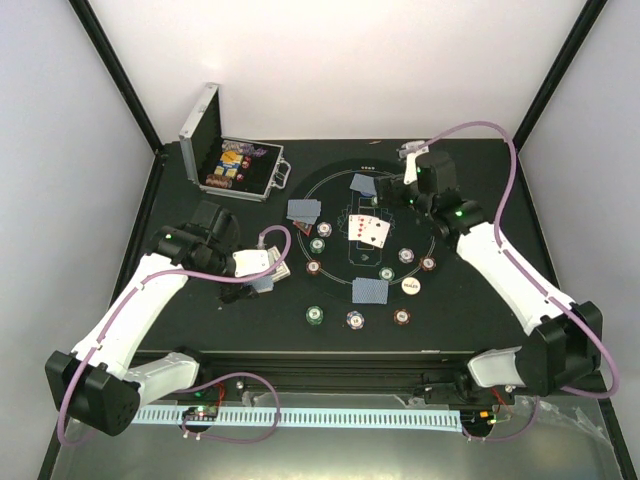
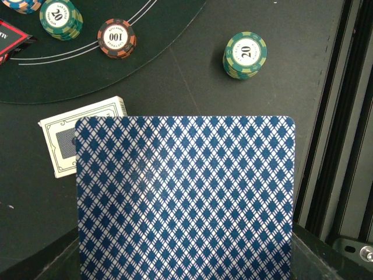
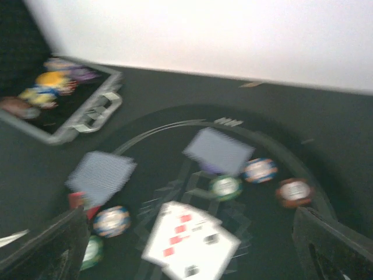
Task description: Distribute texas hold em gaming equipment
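Note:
My left gripper [image 1: 262, 268] hovers left of the round mat [image 1: 335, 180], shut on a blue-diamond-backed playing card [image 2: 185, 198] that fills the lower left wrist view between the fingers. A card box [image 2: 64, 140] lies beneath it. My right gripper [image 3: 189, 221] is open with nothing between its fingers, over the mat's far side [image 1: 402, 188]. Below it lie face-up cards [image 3: 192, 242], face-down cards [image 3: 218, 150] and blurred chips [image 3: 226, 186]. On the mat I see face-up cards [image 1: 370, 230], face-down cards [image 1: 370, 290], several chip stacks [image 1: 316, 316] and a white button [image 1: 410, 285].
The silver case [image 1: 200, 125] stands open at the back left with chips inside. Green 20 chips [image 2: 245, 54] and a red 100 chip [image 2: 116, 38] sit near the left gripper. A metal rail [image 2: 344, 116] runs along the table's near edge.

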{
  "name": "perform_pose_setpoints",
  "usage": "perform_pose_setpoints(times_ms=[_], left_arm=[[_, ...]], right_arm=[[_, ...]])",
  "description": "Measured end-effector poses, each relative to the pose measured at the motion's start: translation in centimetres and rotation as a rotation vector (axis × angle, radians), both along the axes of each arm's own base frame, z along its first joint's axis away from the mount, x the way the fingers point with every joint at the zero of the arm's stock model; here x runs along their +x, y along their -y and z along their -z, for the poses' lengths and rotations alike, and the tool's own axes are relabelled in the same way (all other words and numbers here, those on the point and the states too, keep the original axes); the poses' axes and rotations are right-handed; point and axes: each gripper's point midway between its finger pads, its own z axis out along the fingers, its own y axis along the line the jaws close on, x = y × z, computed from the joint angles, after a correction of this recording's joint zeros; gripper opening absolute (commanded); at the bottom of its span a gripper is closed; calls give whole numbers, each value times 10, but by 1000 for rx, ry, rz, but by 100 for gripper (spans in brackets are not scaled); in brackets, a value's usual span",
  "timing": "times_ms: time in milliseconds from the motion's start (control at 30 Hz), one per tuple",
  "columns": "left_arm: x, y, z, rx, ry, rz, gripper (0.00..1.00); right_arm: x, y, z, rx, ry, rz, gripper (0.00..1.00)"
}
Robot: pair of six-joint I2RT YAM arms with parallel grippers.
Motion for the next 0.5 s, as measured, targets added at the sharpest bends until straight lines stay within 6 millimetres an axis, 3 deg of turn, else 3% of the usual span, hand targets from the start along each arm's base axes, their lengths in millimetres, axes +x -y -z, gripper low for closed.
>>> perform_pose_setpoints(times_ms=[167,367,500], left_arm=[[1,0,-1,-2,1,0,2],[1,2,-3,-11,2,3,2],[1,2,-3,-11,2,3,2]], right_arm=[[-44,-60,21,238,-208,-206,89],[-134,-140,64,421,-526,-455,84],[-172,-166,81,539,-680,-531,77]])
